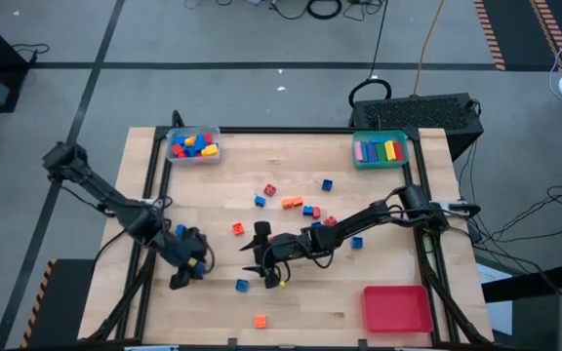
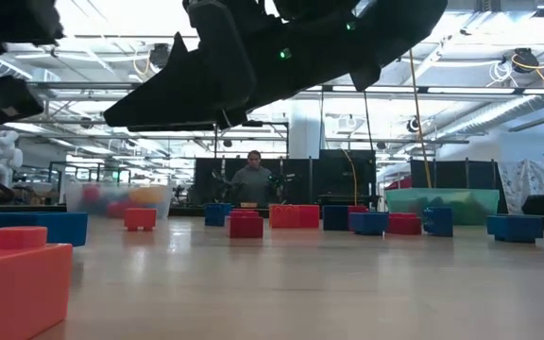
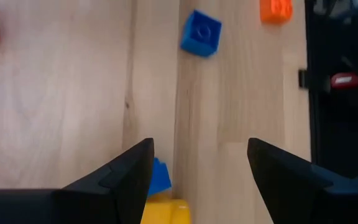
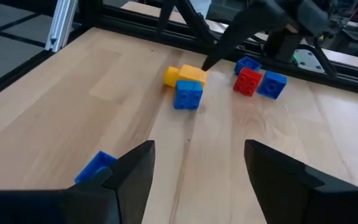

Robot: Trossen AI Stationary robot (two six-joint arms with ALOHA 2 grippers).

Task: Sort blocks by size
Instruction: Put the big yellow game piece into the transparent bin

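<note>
Blocks point(image 1: 291, 204) scattered | left gripper point(image 3: 197, 180) gaping, empty, right gripper point(image 4: 194, 180) likewise | we centre over yellow brick point(image 4: 185, 75) before closing.

We note, past the right gripper's point(image 4: 197, 180) dark fingers, a yellow block point(image 4: 185, 75) touching a blue block point(image 4: 188, 94); farther off, a red block point(image 4: 248, 81). Pale wood table point(image 4: 104, 93).

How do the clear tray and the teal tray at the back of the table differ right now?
The clear tray sits at the back on the left arm's side; the teal tray sits at the back on the right arm's side. The clear tray holds a jumbled heap of bricks; the teal tray holds long bars laid side by side. Both hold mixed colours.
</note>
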